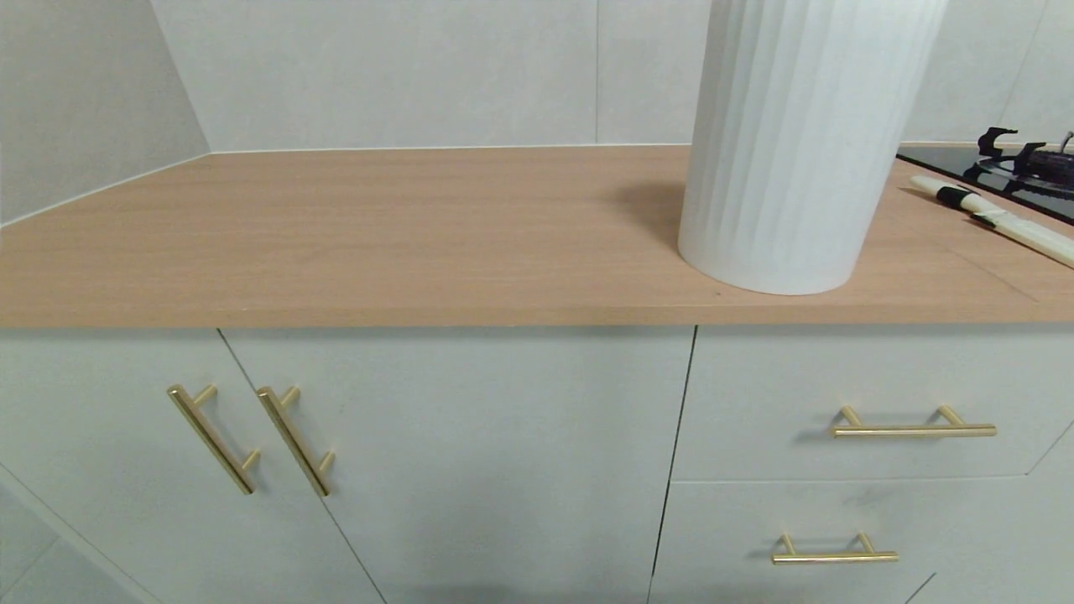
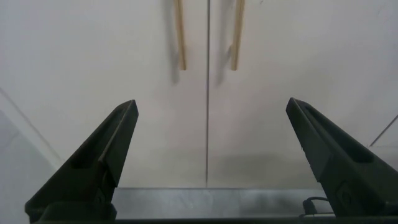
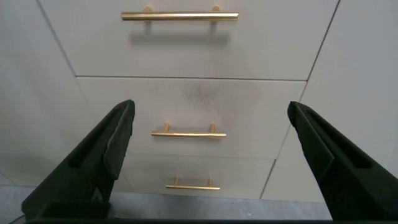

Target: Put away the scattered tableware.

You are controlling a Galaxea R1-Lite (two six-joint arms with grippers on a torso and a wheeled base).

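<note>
Your left claw (image 2: 210,106) gapes wide before the doors (image 2: 93,62), and your right claw (image 3: 210,106) is wide before the drawers (image 3: 199,99). Chopsticks (image 1: 998,220) lie on the table (image 1: 336,235), three o'clock from the holder (image 1: 789,151).

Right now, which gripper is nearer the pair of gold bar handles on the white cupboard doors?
Left. The left gripper faces those gold door handles head-on, open; the right gripper faces the white drawers beside them.

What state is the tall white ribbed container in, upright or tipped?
Upright: the tall white ribbed container stands base-down on the wooden countertop.
</note>
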